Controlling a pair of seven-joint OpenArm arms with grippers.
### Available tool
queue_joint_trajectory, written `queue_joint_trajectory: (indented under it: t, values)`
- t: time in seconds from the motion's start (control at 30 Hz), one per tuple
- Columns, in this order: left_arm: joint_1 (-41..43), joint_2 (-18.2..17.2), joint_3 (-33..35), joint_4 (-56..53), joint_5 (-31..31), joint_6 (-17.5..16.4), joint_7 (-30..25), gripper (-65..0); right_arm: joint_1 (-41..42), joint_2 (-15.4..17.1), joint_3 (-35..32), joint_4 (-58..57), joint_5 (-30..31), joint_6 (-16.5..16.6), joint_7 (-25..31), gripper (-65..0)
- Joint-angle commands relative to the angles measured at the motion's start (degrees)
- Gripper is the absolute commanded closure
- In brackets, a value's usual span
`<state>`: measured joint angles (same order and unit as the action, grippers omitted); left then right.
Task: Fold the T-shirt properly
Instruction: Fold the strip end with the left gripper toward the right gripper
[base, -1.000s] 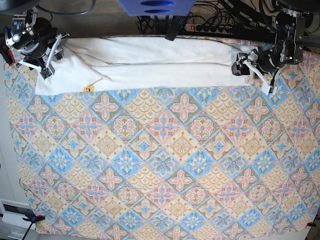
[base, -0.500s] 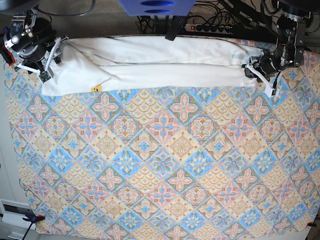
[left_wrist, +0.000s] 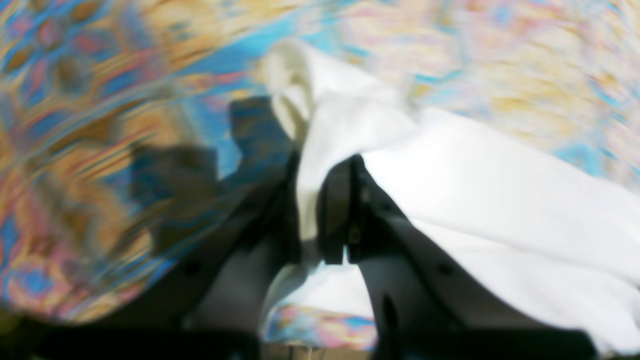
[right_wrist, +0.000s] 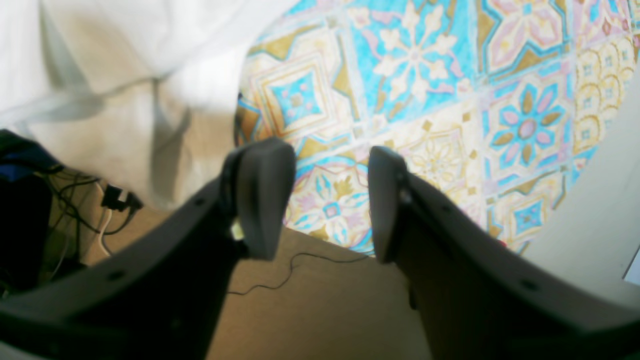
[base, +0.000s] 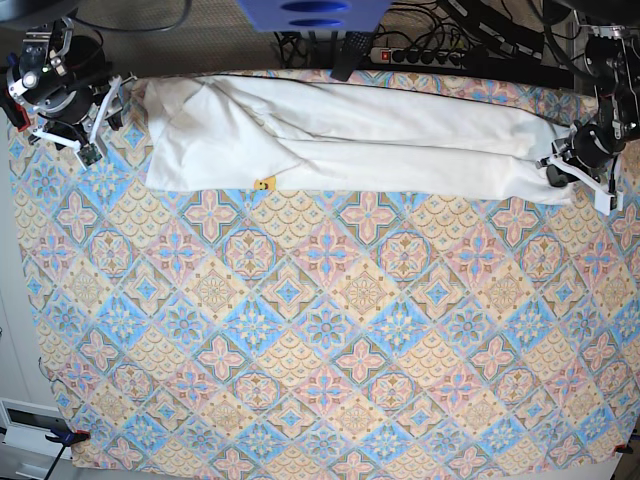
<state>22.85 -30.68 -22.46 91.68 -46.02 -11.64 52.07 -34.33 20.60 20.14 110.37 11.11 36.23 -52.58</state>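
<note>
— Fabric first: where does the large white cotton T-shirt (base: 350, 140) lie?

— Along the 12 o'clock edge of the table (base: 320, 330), which is covered by a patterned cloth of blue, pink and yellow tiles. The garment is bunched into a long band running from about 10 o'clock to 2 o'clock, with lengthwise folds and a small yellow mark (base: 264, 184) showing at its near hem.

— And the left end effector (base: 572, 166)?

— At the 2 o'clock end of the band. In the left wrist view its two dark fingers (left_wrist: 334, 215) are clenched on a fold of the white cloth, which passes between them; that view is motion-blurred.

— The right end effector (base: 95, 112)?

— At 10 o'clock, just beside the shirt's other end. In the right wrist view its jaws stand apart, released, with nothing between them; below them are the table's edge, brown floor and some black cables (right_wrist: 117, 200), with white cloth at the upper left.

— Anything behind?

— A black power strip (base: 420, 55) beyond the 12 o'clock edge.
</note>
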Motion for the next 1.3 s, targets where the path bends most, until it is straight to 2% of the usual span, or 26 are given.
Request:
queue_joint_trajectory:
  t: [0.0,0.13,0.27,0.53,0.63,0.77,1.0,1.1,1.2,1.27]
  values:
    - [1.19,-0.75,-0.36,4.10,-0.44,-0.10,-0.07,0.0,0.00,0.81,0.65,1.06,0.36,0.04,0.66,-26.8]
    - [2.86,5.58,-0.18,14.30,-0.27,0.08,3.53,0.0,0.61,0.81,0.65,1.06,0.36,0.04,0.66,-26.8]
    - [2.51,11.56,1.40,17.55,-0.53,0.08,8.89,0.0,0.61,0.81,0.65,1.06,0.36,0.12,0.66,-26.8]
    - [0.40,17.45,10.90,17.99,-0.27,0.25,8.80,0.0,0.61,0.81,0.65,1.06,0.36,0.12,0.66,-26.8]
    - [-0.74,17.45,14.59,17.99,-0.27,0.25,8.63,-0.1,0.61,0.81,0.65,1.06,0.36,0.12,0.66,-26.8]
    - [-3.20,19.64,18.19,16.58,-0.09,0.34,8.80,-0.1,0.61,0.81,0.65,1.06,0.36,0.12,0.66,-26.8]
    - [-4.61,21.40,23.47,15.88,5.27,0.34,9.16,-0.8,0.61,0.81,0.65,1.06,0.36,0.12,0.66,-27.0]
    - [-4.26,20.70,25.40,16.23,3.87,0.08,9.24,-7.7,0.61,0.81,0.65,0.97,0.36,0.12,0.66,-27.1]
    - [-3.03,17.62,26.11,17.46,0.96,0.17,9.24,-18.6,0.61,0.81,0.39,0.97,0.45,0.21,0.31,-27.2]
    - [-2.59,14.63,26.11,19.05,-1.76,0.17,9.24,-24.7,0.61,0.81,0.30,0.97,0.45,1.88,0.14,-27.2]
